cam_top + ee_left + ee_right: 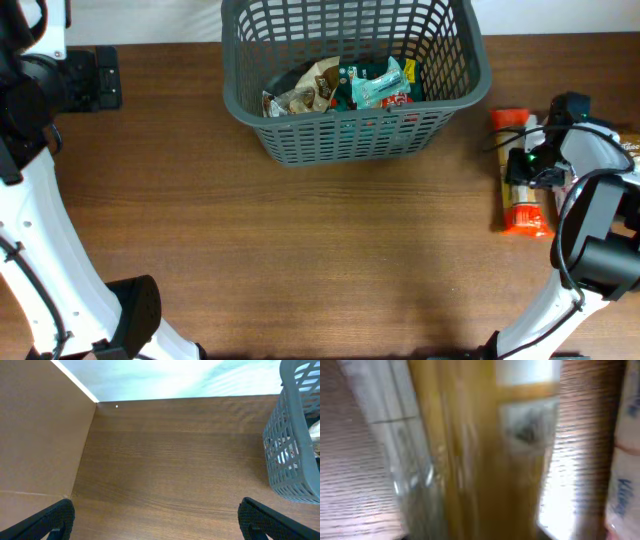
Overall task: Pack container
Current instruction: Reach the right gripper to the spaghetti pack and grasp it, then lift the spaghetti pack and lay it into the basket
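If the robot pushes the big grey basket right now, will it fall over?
Probably not. The basket looks wide and sits flat, so it should slide on the smooth table. It is likely light: slotted plastic walls, only a few snack packets inside.

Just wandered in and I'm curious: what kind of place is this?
Probably a robot lab or test bench: white robot arms flank a wooden table holding a grey basket of snack packets.

No lettering is legible — packets too blurred.
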